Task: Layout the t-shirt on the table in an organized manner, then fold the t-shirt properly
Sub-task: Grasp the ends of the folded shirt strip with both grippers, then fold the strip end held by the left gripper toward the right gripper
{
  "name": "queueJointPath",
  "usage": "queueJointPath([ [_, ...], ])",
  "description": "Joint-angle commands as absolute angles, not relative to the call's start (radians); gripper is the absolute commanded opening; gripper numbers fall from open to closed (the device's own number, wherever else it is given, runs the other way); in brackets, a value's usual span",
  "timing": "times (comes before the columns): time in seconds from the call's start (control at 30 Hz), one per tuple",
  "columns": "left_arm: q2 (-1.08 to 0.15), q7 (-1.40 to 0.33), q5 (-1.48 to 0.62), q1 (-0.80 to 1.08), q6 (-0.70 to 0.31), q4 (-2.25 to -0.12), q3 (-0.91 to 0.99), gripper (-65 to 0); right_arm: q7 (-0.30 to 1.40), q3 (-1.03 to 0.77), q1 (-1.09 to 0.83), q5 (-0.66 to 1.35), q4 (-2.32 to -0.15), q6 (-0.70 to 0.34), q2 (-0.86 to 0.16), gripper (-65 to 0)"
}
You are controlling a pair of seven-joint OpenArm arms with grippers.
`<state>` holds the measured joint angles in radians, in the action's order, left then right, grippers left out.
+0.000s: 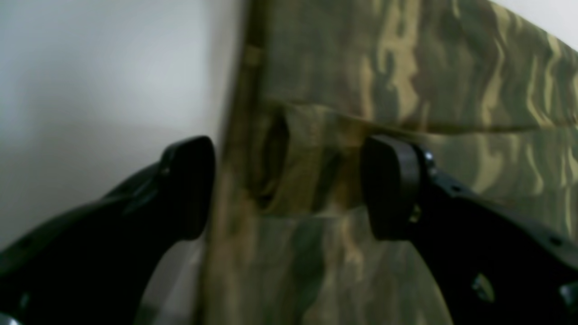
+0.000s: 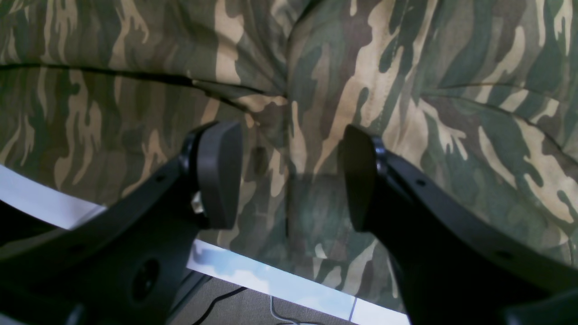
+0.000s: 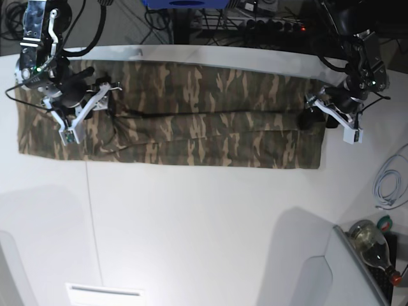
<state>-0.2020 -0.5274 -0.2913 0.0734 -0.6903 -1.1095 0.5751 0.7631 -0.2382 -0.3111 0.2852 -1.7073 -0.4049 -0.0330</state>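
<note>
Cloth first: one t-shirt (image 3: 191,121), camouflage, folded into a long flat band that lies across the far part of the table (image 3: 204,223), its far edge close to the table's back edge. Taking the shirt as my landmark and reading the base view from left to right, my right gripper (image 3: 80,109) sits over the shirt's left end, jaws apart with nothing between them; its wrist view shows the cloth under both pads and the shirt's edge stopping just short of the table's edge there. My left gripper (image 3: 331,109) sits at the shirt's right end, jaws also apart and straddling that short edge, one pad over bare table, the other over cloth.

Risks, as I judge them: if I close at the right end, I may catch only the top layer, since a fold line runs just beyond the pads, and the band would peel open. That wrist view is blurred, so I cannot say how many layers lie there. Uneven lifting at the two ends would skew the fold.

Count: one shirt, one table, two grippers.
</note>
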Motion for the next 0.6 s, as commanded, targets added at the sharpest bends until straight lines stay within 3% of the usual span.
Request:
queueJointPath([
  [0.0,-0.220,-0.498,-0.294,0.071,-0.698,-1.107,0.567,-16.9,0.750,-0.240,-0.306,0.300,-1.722,-0.409,-0.038,-31.7],
  [0.13,-0.220,-0.378,-0.294,0.073,-0.698,-1.027,0.521,-16.9,0.751,-0.239,-0.306,0.300,-1.721,-0.409,-0.038,-31.7],
  [0.3,-0.222,-0.366,-0.294,0.070,-0.698,-0.960,0.515,-18.1,0.753,-0.242,-0.306,0.300,-1.719,-0.409,-0.038,-31.7],
  [0.37,-0.222,-0.366,-0.294,0.070,-0.698,-0.946,0.515,-26.8,0.753,-0.243,-0.306,0.300,-1.721,-0.409,-0.039,-31.7],
  [0.5,-0.222,-0.366,-0.298,0.047,-0.698,-0.880,0.524,-65.0,0.753,-0.246,-0.306,0.300,-1.725,-0.409,-0.044,-31.7],
  [0.57,-0.237,-0.363,-0.303,0.025,-0.698,-0.832,0.526,-65.0,0.753,-0.246,-0.306,0.300,-1.725,-0.409,-0.044,-31.7],
])
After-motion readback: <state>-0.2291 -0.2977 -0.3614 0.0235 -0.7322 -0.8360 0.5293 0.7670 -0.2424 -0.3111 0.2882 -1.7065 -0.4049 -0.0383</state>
